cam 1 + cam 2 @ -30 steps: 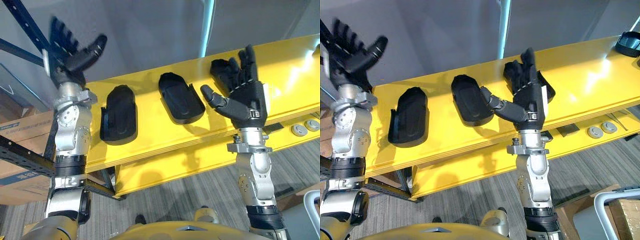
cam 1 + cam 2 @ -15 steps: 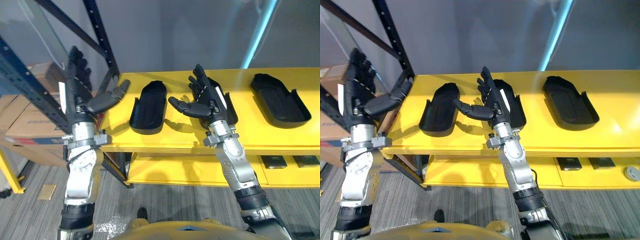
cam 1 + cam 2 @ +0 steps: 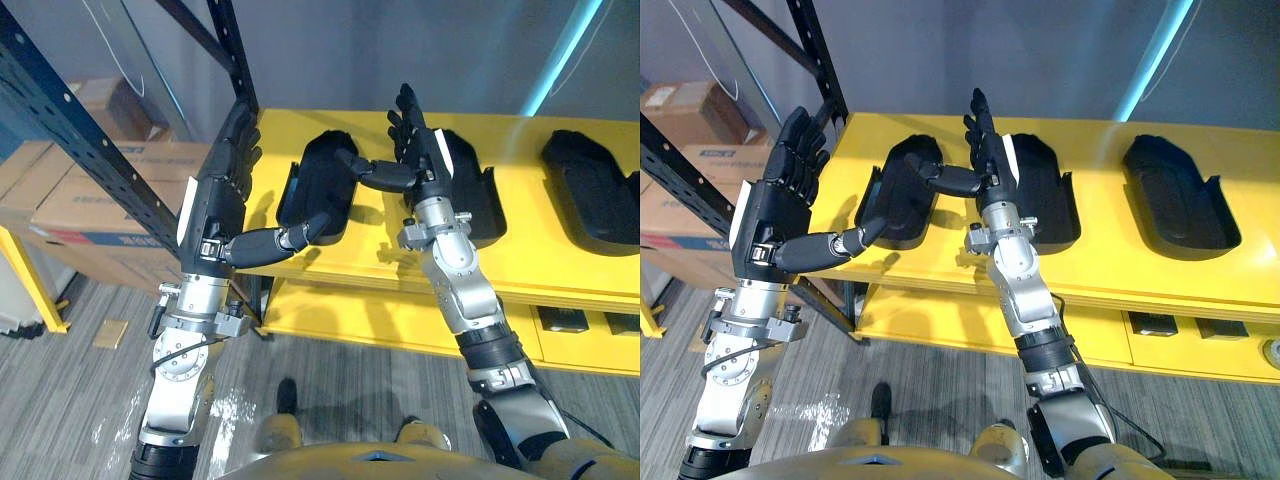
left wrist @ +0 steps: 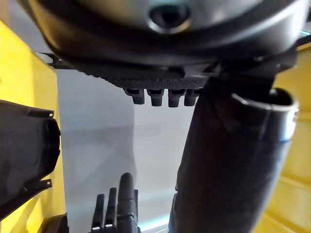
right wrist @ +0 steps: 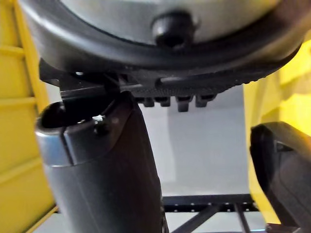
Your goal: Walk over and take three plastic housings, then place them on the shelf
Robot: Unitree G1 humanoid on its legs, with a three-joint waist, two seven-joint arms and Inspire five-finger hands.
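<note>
The shelf (image 3: 1110, 262) is bright yellow on both its top and lower tiers. Three plastic housings lie on it, all matt black: the left housing (image 3: 902, 195), the middle housing (image 3: 1045, 190) and the right housing (image 3: 1175, 205). The left hand (image 3: 770, 215) and the right hand (image 3: 990, 165) are black, each with a white patch on its side. At far left, the rack upright (image 3: 820, 70) is dark blue with a row of small holes. The cardboard boxes (image 3: 680, 215) are brown. The floor (image 3: 930, 380) is grey with fine pale streaks. The far wall (image 3: 1060, 50) is plain grey, crossed by a cyan strip (image 3: 1150, 55).
</note>
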